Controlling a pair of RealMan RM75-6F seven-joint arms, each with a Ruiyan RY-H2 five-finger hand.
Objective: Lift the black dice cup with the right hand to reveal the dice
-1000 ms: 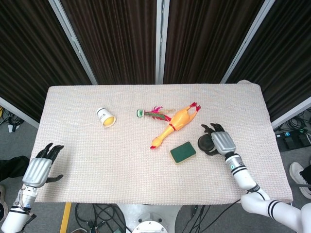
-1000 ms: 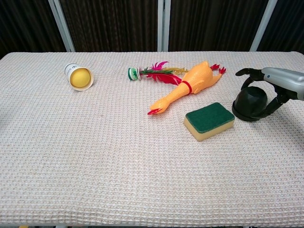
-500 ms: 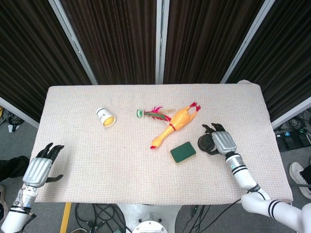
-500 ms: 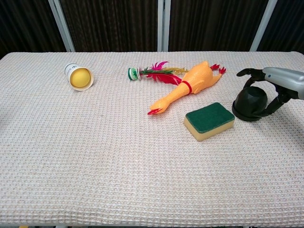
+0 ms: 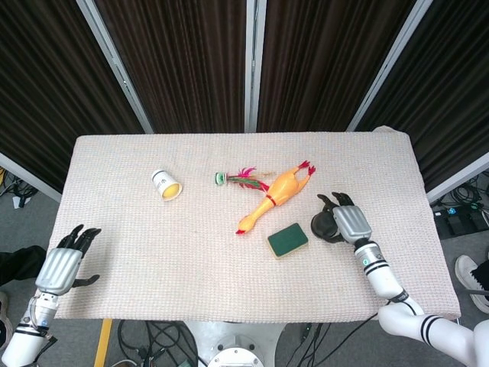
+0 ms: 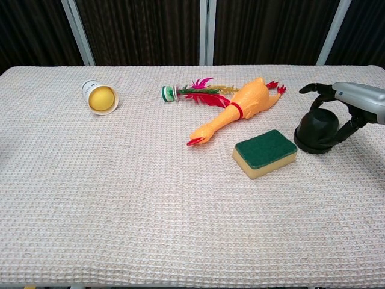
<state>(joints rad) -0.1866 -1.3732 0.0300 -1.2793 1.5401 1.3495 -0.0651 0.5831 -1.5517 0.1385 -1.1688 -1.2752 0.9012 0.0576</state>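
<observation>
Surface: covered with a pale waffle-weave cloth, dark curtain panels behind it.

My right arm comes in from the near right corner. My left arm sits off the near left edge, only its end visible.

Rubber chicken, yellow-orange with red comb and feet, lies diagonally at centre. Its head points toward me, its feet toward the far right.

Green-topped sponge with a yellow base lies flat just near-right of the chicken's head, close to the cup but apart from it.

My right hand is over the black dice cup. My fingers arch over its top and the thumb comes down its right side. In the chest view the fingers look curled around the cup, but I cannot tell whether they actually press on it. The cup stands mouth-down on its black tray, at the right, just beside the sponge. Its rim still meets the tray; no dice visible.

My left hand is at the near left corner, fingers apart, holding nothing.

White paper cup lies on its side at far left, yellow interior facing me.

Feathered shuttlecock, with a green-and-white base and red-pink feathers, lies just left of the chicken's body.
</observation>
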